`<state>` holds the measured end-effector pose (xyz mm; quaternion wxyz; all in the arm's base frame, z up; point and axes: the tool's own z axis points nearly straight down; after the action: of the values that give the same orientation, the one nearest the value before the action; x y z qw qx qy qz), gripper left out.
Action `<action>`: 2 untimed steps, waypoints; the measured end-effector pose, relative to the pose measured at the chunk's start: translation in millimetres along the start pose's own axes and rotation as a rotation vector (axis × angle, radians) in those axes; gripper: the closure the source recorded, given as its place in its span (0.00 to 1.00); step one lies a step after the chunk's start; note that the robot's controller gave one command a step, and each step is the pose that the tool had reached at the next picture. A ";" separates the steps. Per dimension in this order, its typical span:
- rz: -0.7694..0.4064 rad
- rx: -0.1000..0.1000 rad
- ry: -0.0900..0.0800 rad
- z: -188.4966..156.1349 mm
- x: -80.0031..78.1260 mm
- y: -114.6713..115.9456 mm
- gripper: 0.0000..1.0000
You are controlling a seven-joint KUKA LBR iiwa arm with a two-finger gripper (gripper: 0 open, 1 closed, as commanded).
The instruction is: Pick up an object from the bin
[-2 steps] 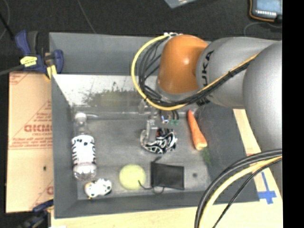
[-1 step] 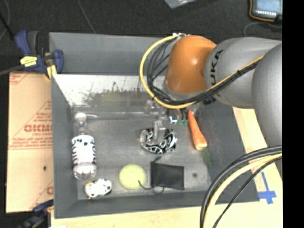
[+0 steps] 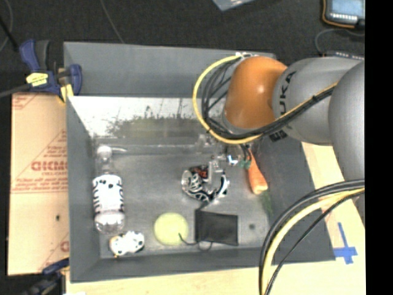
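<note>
Gripper (image 3: 216, 171) low over a black-and-white patterned object (image 3: 197, 186) near the middle of the grey bin (image 3: 147, 123).

Camera view: the object is a small rounded lump with swirled black and white markings. The gripper covers its upper right edge, and I cannot tell whether it is spread or closed. Just below lie a flat black pouch (image 3: 216, 227) and a yellow-green ball (image 3: 170, 229). An orange carrot-shaped piece (image 3: 256, 177) is to the right, and a clear bottle (image 3: 108, 201) and a spotted toy (image 3: 127, 243) are at the left.

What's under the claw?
A black-and-white thing, directly under the claw. Its right part is covered by the claw. A carrot lies beside it, top end hidden by the arm.
</note>
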<state>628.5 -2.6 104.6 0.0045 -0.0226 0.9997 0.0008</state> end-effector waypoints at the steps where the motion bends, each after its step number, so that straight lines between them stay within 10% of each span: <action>1: 0.093 0.001 0.009 18.5 2.1 -13.3 0.00; 2: 0.137 -0.001 -0.009 28.3 6.3 -8.4 1.00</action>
<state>622.8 -11.2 76.2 0.0088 0.0458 0.9989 0.0017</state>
